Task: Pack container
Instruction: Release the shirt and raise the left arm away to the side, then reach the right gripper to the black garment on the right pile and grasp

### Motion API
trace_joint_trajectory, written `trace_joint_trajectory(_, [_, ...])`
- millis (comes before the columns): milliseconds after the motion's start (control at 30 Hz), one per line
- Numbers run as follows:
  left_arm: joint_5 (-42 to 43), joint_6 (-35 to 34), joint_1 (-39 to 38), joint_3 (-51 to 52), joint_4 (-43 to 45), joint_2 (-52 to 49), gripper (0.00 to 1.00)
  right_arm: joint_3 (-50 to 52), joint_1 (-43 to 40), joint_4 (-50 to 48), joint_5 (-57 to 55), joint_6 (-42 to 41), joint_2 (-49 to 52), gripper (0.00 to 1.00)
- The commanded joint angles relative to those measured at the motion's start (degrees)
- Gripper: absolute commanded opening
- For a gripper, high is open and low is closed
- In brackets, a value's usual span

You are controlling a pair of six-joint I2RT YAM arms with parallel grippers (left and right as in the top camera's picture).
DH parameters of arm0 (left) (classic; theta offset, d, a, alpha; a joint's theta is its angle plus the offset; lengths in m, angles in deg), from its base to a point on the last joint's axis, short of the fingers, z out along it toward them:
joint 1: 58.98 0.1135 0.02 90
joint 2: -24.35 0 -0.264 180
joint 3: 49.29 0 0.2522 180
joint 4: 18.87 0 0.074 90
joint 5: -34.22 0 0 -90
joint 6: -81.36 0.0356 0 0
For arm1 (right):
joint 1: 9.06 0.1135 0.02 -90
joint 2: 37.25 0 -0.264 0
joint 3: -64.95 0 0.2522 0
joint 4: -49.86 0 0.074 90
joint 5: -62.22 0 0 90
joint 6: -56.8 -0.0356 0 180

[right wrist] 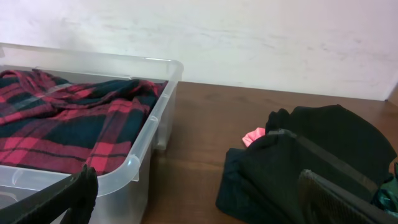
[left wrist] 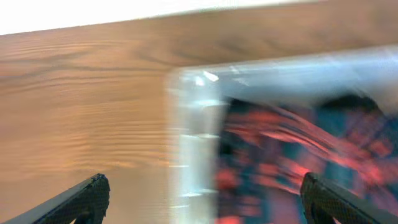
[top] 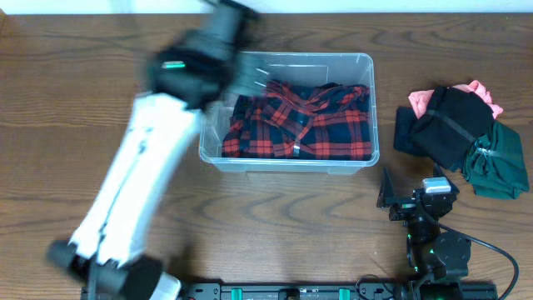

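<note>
Left claw [left wrist: 205, 199] spread wide, over upper-left corner of clear rectangular plastic container [top: 291, 164] | red-black plaid shirt [top: 300, 121] inside | right claw [right wrist: 198, 190] spread wide, lower right | black-pink-green clothes pile [top: 458, 133] at right

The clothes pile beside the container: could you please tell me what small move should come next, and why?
Probably ease the right claw forward toward the black garment atop the pile. That claw is open, empty and facing it, while the plaid shirt already lies in the container and the left claw, open, is blurred above its left rim.
</note>
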Motion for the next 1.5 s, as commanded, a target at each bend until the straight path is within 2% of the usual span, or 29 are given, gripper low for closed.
trace_joint_trajectory(0, [-1.68, -0.52, 9.18, -1.73, -1.4, 4.33, 0.98, 0.15, -0.46, 0.2, 0.0, -0.2, -0.33, 0.99])
trace_joint_trajectory(300, [-1.68, -0.5, 31.8, -0.35, -2.4, 2.93, 0.98, 0.15, -0.46, 0.2, 0.0, -0.2, -0.33, 0.99])
trace_joint_trajectory(467, [-1.66, -0.52, 37.99, -0.31, -2.51, 2.01, 0.98, 0.15, -0.46, 0.17, 0.0, -0.2, -0.33, 0.99])
trace_joint_trajectory(933, [-1.68, -0.5, 40.15, -0.31, -2.54, 1.97, 0.98, 0.15, -0.46, -1.38, 0.04, -0.26, -0.33, 0.99])
trace_joint_trajectory(1000, [-1.68, -0.5, 40.15, -0.31, -2.54, 1.97, 0.98, 0.15, -0.46, -3.91, 1.64, -3.37, -0.33, 0.99])
trace_joint_trajectory(1133, [-1.68, -0.5, 40.15, -0.31, -2.54, 1.97, 0.98, -1.11, -0.48, -4.85, 6.34, -4.22, -0.2, 0.99])
trace_joint_trajectory(1267, [-1.68, -0.5, 40.15, -0.31, -2.54, 1.97, 0.98, -7.76, -0.48, -0.48, 7.28, -5.99, 3.26, 0.99])
trace_joint_trajectory(1467, [-1.68, -0.5, 40.15, -0.31, -2.54, 1.97, 0.98, -27.82, -1.42, 9.35, 7.08, -4.46, 19.87, 0.99])
